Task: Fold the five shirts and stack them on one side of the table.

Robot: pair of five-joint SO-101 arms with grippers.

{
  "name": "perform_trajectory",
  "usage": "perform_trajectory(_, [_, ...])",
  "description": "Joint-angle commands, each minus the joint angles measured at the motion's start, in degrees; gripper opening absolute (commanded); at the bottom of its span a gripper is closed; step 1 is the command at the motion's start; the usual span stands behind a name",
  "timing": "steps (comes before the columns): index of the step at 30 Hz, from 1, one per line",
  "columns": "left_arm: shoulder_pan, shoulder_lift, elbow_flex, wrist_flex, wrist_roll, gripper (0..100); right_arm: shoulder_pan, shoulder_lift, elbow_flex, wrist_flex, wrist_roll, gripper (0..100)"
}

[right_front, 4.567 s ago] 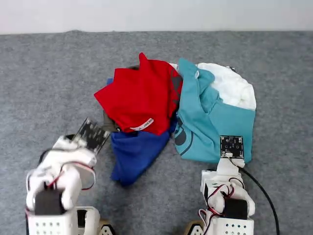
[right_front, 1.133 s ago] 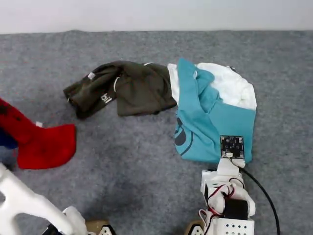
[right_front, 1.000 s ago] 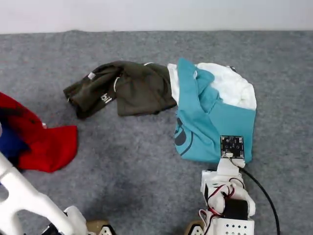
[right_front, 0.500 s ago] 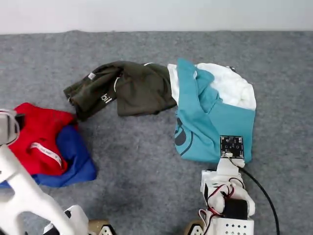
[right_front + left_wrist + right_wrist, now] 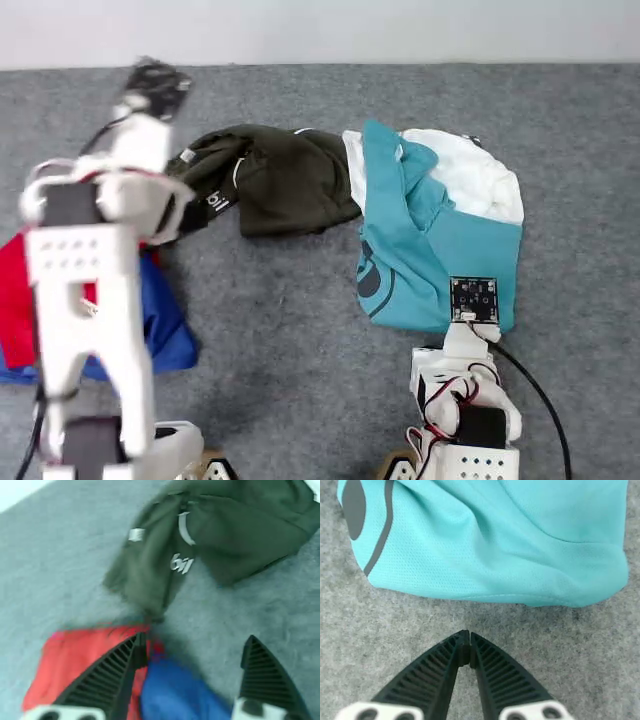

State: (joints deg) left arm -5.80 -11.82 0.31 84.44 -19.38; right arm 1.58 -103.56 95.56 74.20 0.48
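Grey felt-like matting (image 5: 300, 330) covers the whole table, nubbly and flat. Toward the far middle lies an olive shirt (image 5: 280, 180), a soft dull knit bunched into a long lump with a sleeve end trailing off to the left. Touching its right edge is a teal shirt (image 5: 440, 250) of smooth, fine mesh, creased into deep folds and carrying a dark grey curved stripe, its rounded hem running toward the near side. A white shirt (image 5: 480, 175) sits crumpled under the teal one's far right part, puffing out in wrinkled ridges.

At the left edge, a red shirt (image 5: 12, 300) and a blue shirt (image 5: 165, 330) lie heaped together, the blue spreading out on the right and near sides of the red.

The left gripper (image 5: 195, 645) hangs above the spot where the olive sleeve end comes close to the red and blue heap, its ribbed black jaws spread wide with nothing between them. The right gripper (image 5: 469, 637) sits low over bare matting just near of the teal hem, its ribbed jaws pressed together at the tips and holding nothing.
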Motion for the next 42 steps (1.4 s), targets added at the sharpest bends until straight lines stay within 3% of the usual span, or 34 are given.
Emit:
perform_trajectory(1, [4.4,8.44,-1.71,-8.09,0.44,30,0.48,-0.04,0.88,0.48,-0.35,0.9])
perform_trajectory(9, [9.85,26.29,-3.3,-18.73,0.35,30,0.48,-0.04,0.88,0.48,-0.35,0.9])
perform_trajectory(19, [9.76,46.51,-15.6,-18.99,0.7,30,0.48,-0.04,0.88,0.48,-0.35,0.9])
perform_trajectory(22, [9.93,50.64,-18.51,-18.64,0.7,23,0.48,-0.04,0.88,0.48,-0.35,0.9])
perform_trajectory(28, [10.02,51.43,-25.54,-13.98,0.35,1,0.48,-0.04,0.88,0.48,-0.35,0.9])
perform_trajectory(36, [9.41,45.01,-38.46,2.9,0.62,1,0.48,-0.04,0.88,0.48,-0.35,0.9])
perform_trajectory(42, [3.43,35.34,-47.78,9.67,0.7,1,0.48,-0.04,0.88,0.48,-0.35,0.9])
